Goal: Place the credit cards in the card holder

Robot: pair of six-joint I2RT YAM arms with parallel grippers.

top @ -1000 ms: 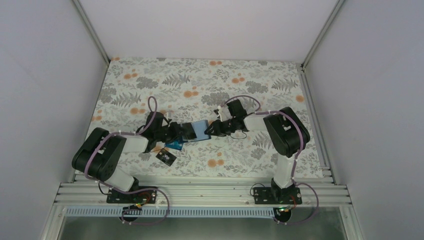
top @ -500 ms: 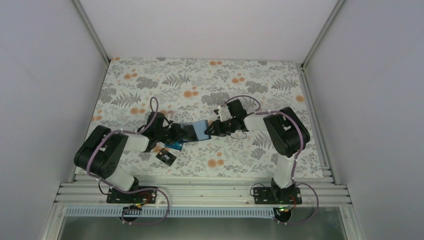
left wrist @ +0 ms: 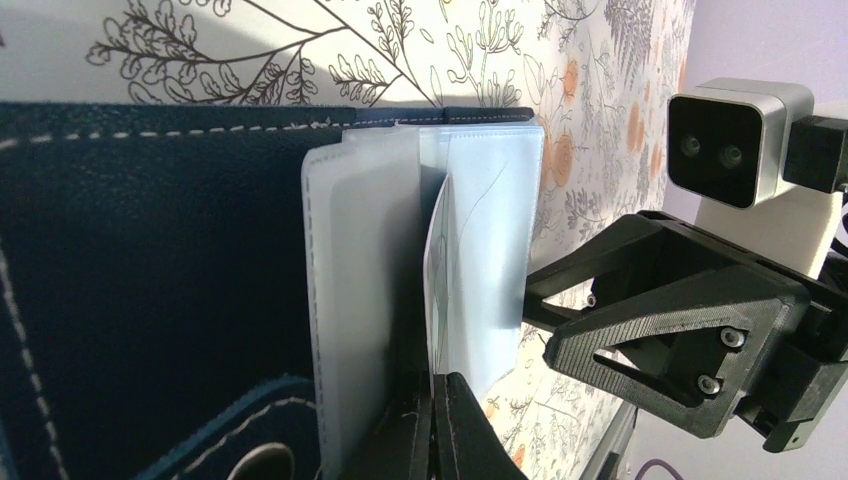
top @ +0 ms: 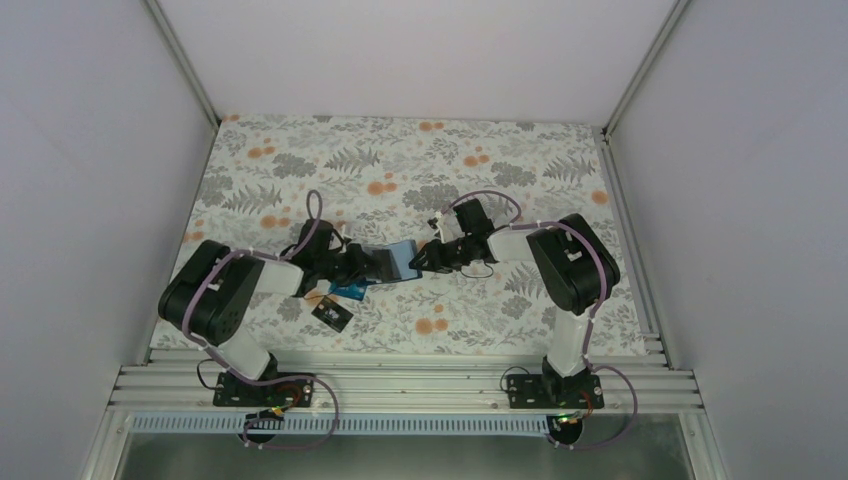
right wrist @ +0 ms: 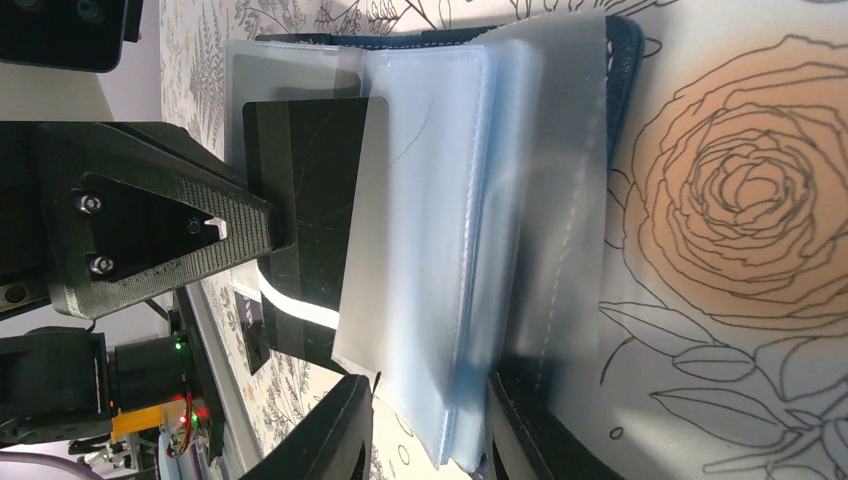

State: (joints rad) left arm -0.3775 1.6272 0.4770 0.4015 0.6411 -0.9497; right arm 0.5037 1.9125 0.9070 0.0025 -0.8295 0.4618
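The navy card holder (top: 392, 260) lies open at mid-table, its clear sleeves (right wrist: 430, 200) fanned up. My left gripper (top: 352, 264) is at its left edge, shut on a black card (right wrist: 300, 180) with a white stripe. The card's far end lies under one clear sleeve. In the left wrist view the jaws (left wrist: 440, 385) pinch that card edge-on beside the navy cover (left wrist: 150, 250). My right gripper (top: 418, 258) reaches in from the right. Its fingers (right wrist: 428, 385) are part open around the stack of sleeves.
A teal-blue card (top: 350, 291) and another black card (top: 332, 314) lie on the floral cloth just in front of the left gripper. White walls and aluminium rails bound the table on three sides.
The left arm's elbow has swung toward the middle, and its gripper has edged slightly toward the card holder. The right arm has not moved.
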